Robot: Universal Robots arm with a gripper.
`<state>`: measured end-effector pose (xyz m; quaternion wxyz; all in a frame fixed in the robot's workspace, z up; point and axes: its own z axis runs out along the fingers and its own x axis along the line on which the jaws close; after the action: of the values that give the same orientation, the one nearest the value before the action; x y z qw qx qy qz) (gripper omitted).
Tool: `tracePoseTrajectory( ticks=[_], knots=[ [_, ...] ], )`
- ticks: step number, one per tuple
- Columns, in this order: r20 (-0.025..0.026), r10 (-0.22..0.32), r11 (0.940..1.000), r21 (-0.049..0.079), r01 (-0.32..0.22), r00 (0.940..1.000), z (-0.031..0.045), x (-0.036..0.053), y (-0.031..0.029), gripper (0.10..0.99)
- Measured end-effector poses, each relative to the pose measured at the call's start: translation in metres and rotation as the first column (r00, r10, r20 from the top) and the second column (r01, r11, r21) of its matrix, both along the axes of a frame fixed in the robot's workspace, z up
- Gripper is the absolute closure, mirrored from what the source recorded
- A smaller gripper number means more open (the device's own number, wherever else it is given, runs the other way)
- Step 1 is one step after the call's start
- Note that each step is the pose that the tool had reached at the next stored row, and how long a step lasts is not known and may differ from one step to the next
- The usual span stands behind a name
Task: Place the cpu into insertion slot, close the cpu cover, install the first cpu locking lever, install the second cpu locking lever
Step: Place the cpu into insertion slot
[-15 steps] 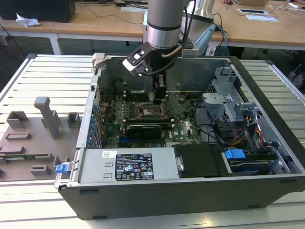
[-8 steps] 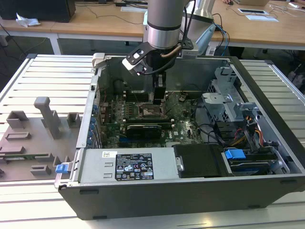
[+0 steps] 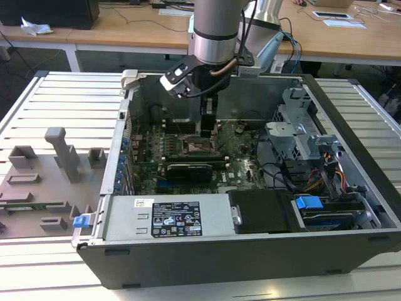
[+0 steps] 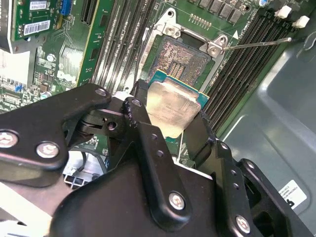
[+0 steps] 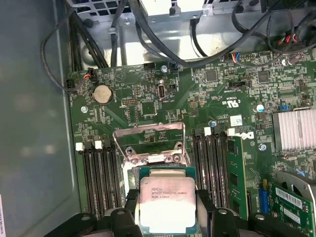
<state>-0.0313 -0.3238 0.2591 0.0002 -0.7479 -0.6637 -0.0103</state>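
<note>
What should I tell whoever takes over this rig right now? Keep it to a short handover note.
The end effector is shut on the cpu, holding it close over the insertion slot.
The slot is bare, contacts showing; the cpu is not seated.
The cpu cover stands swung up, open.
One locking lever juts free beside the slot, unlatched.
Done: cpu gripped and at the slot.
Left: seating it, closing the cover, both levers.

Bright, even light, soft glare on the cpu (image 4: 170, 111), dim shadow inside the computer case (image 3: 250, 257).
</note>
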Motion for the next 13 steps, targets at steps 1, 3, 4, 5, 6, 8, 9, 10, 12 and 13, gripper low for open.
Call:
tracePoseTrajectory(
  ticks=[1,3,4,5,6,8,9,10,12,13],
  knots=[
    [0.0000,-0.007,1.0000,0.000,0.007,1.0000,0.0000,0.0000,0.0000,0.545],
    [0.0000,-0.021,0.9998,0.000,0.021,0.9998,0.0000,0.0000,0.0000,0.545],
    [0.0000,-0.031,0.9995,0.000,0.031,0.9995,0.0000,0.0000,0.0000,0.545],
    [0.0000,-0.039,0.9993,0.000,0.039,0.9993,0.0000,0.0000,0.0000,0.545],
    [0.0000,-0.044,0.9991,0.000,0.044,0.9991,0.0000,0.0000,0.0000,0.545],
    [0.0000,-0.057,0.9983,0.000,0.057,0.9983,0.0000,0.0000,0.0000,0.545],
    [0.0000,-0.067,0.9978,0.000,0.067,0.9978,0.0000,0.0000,0.0000,0.545],
    [0.0000,-0.077,0.9970,0.000,0.077,0.9970,0.0000,0.0000,0.0000,0.545],
    [0.0001,-0.100,0.9950,-0.001,0.100,0.9950,-0.0001,0.0000,0.0000,0.545],
    [0.0001,-0.107,0.9943,-0.001,0.107,0.9943,-0.0001,0.0000,0.0000,0.545]
  ],
)
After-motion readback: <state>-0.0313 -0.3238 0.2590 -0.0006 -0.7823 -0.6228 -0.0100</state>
